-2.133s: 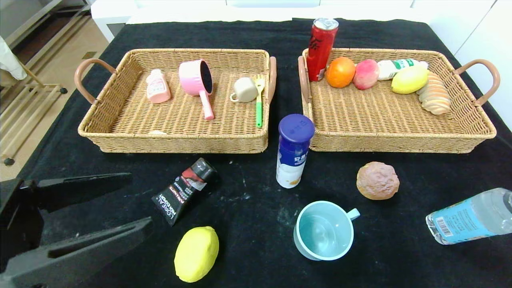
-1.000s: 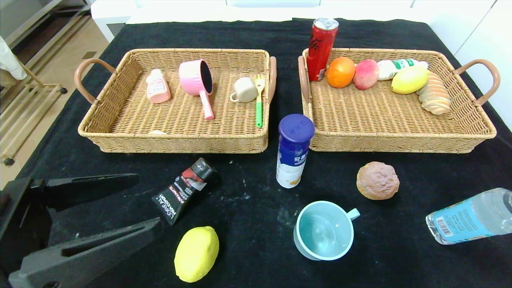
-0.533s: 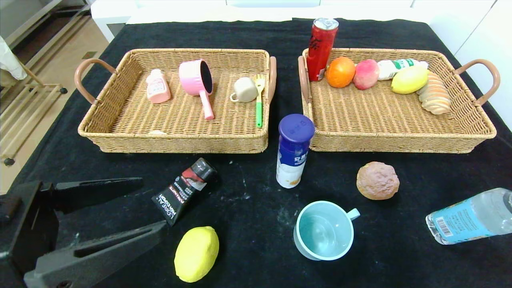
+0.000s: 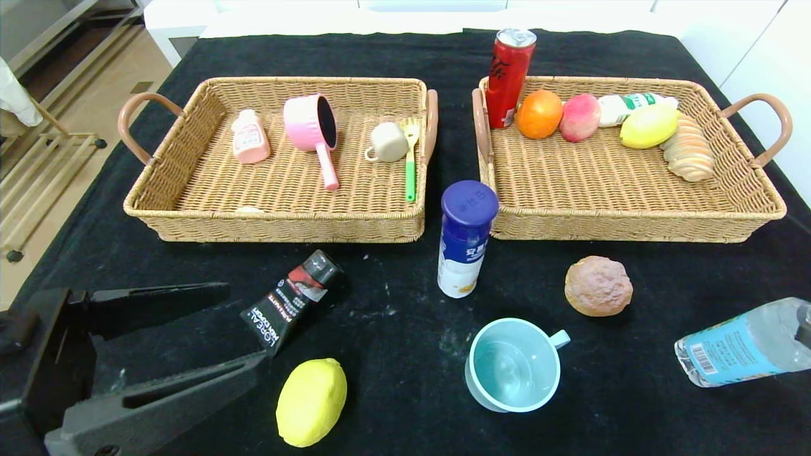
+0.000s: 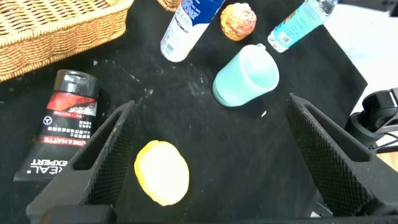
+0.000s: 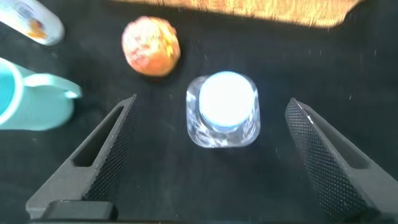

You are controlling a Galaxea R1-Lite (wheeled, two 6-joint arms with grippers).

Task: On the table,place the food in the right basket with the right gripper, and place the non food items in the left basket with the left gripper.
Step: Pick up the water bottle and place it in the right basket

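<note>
On the black table lie a black tube (image 4: 293,301), a yellow lemon (image 4: 312,402), an upright blue-capped bottle (image 4: 466,239), a teal cup (image 4: 513,364), a brown bun (image 4: 598,286) and an upright water bottle (image 4: 741,345). My left gripper (image 4: 248,323) is open well above the table at the near left, its tips by the tube's end. In the left wrist view the lemon (image 5: 161,172) lies between the fingers (image 5: 112,155) and the tube (image 5: 59,130) outside them. My right gripper (image 6: 211,102) is open, with the water bottle's cap end (image 6: 224,109) between its fingers, untouched.
The left basket (image 4: 279,221) holds a pink pot, a pink bottle, a small cup and a fork. The right basket (image 4: 633,225) holds fruit, bread, a small bottle and a red can (image 4: 510,76). The table's right edge runs close to the water bottle.
My left gripper has crept forward and to the right, toward the tube and the lemon, staying open. The objects have not moved.
</note>
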